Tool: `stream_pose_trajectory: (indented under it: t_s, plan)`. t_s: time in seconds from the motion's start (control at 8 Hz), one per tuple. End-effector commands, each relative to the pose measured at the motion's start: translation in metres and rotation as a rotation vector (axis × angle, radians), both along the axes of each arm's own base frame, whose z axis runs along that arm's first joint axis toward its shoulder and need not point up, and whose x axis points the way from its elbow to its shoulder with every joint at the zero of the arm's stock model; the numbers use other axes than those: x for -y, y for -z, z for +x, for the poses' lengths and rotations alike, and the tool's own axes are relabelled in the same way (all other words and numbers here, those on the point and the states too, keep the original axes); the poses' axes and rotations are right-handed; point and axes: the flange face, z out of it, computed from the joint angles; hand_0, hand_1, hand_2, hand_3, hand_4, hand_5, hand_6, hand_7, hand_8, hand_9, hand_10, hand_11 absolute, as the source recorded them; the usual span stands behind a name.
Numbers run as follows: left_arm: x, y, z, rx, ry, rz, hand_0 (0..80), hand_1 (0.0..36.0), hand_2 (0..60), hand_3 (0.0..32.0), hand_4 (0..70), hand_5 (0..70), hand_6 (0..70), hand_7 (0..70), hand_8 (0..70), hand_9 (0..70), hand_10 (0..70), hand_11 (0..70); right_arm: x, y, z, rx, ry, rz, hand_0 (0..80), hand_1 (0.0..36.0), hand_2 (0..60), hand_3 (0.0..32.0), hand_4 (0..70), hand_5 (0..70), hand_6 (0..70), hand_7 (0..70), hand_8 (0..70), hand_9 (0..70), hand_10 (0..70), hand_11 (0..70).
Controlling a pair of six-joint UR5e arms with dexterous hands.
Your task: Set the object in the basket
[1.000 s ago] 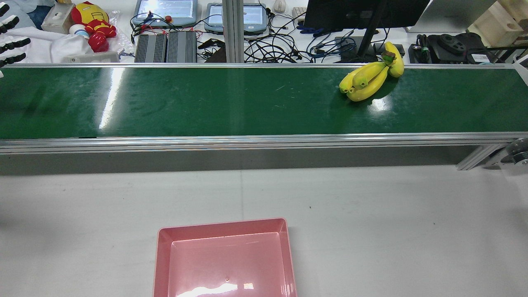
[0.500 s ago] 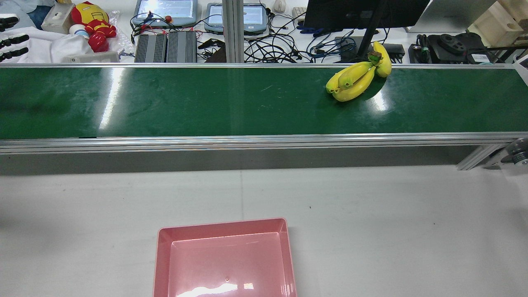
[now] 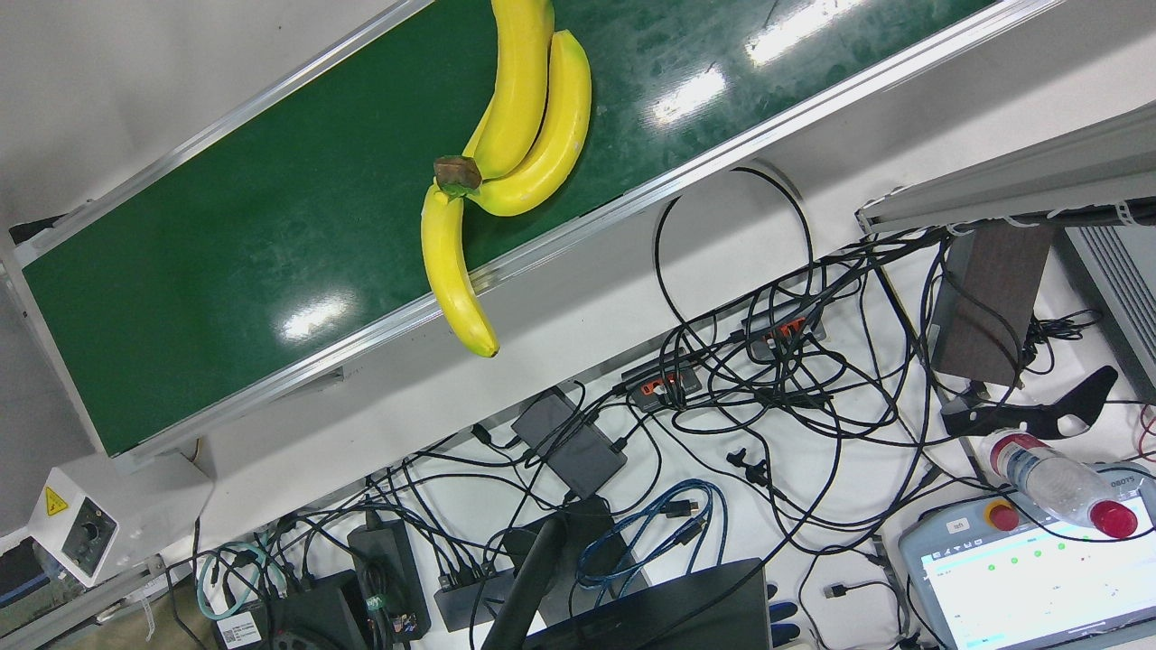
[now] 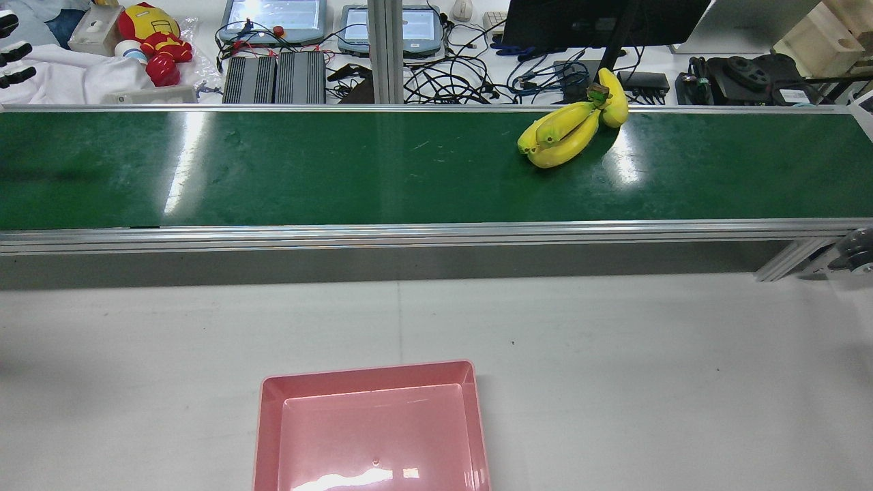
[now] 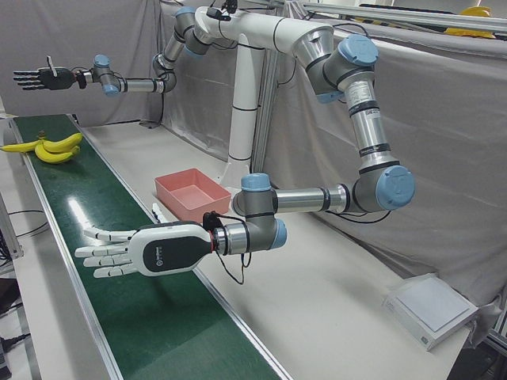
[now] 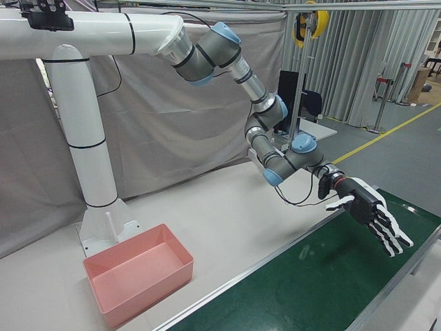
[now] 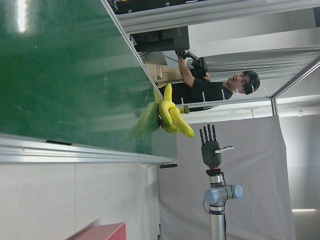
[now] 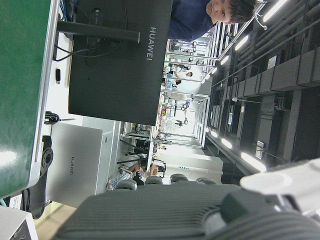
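A bunch of yellow bananas (image 4: 566, 136) lies on the green conveyor belt (image 4: 341, 170), right of its middle in the rear view. In the front view one banana (image 3: 456, 289) of the bunch (image 3: 528, 108) sticks out over the belt's far rail. The pink basket (image 4: 372, 372) stands empty on the grey table, close to the robot. My left hand (image 5: 131, 249) hovers open over the belt's other end, only its fingertips (image 4: 13, 51) showing in the rear view. My right hand (image 5: 40, 77) is held open, high above the bananas' (image 5: 51, 148) end of the belt.
Beyond the belt lie tangled cables, teach pendants, a monitor (image 4: 600, 20) and a plush toy (image 4: 153, 37). A person (image 7: 210, 87) stands past the belt's end. A white box (image 5: 432, 309) sits on the table corner. The arms' white pedestal (image 5: 242, 119) rises behind the basket (image 5: 170, 186).
The bananas have travelled left along the belt in the rear view. My left hand's fingertips have drawn slightly further toward the frame's edge.
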Motion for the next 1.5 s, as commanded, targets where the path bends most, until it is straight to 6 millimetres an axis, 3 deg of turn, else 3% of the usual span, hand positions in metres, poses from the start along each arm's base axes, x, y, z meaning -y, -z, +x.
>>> stream_pose_trajectory:
  t_s: [0.0,0.38,0.75,1.38]
  plan:
    - [-0.0001,-0.0002,-0.0010,0.000,0.002,0.000,61.0,19.6,0.0,9.8,10.0,17.5,0.8,7.1,8.3,9.9,5.4,10.4,0.0001,0.0000,-0.0002,0.000,0.000,0.000,0.0,0.0,0.0,0.0,0.0,0.0,0.0,0.0,0.0,0.0,0.0,0.0]
    - [-0.0012,-0.0027,-0.0004,0.003,0.000,-0.004,58.2,17.5,0.0,8.2,9.9,18.5,1.2,7.2,8.9,10.5,5.0,9.4,0.0000,0.0008,0.0005,0.000,-0.001,0.002,0.0,0.0,0.0,0.0,0.0,0.0,0.0,0.0,0.0,0.0,0.0,0.0]
    - [-0.0013,-0.0012,-0.0014,0.002,0.002,-0.001,59.0,17.8,0.0,9.6,9.8,18.4,1.1,7.2,9.1,10.7,4.8,9.2,0.0001,0.0000,-0.0002,0.000,0.000,0.000,0.0,0.0,0.0,0.0,0.0,0.0,0.0,0.0,0.0,0.0,0.0,0.0]
    - [-0.0009,-0.0015,-0.0012,0.003,0.002,-0.004,59.1,17.8,0.0,9.0,9.9,19.0,1.1,7.2,9.1,10.5,4.7,9.1,0.0002,0.0008,-0.0002,0.000,0.000,0.002,0.0,0.0,0.0,0.0,0.0,0.0,0.0,0.0,0.0,0.0,0.0,0.0]
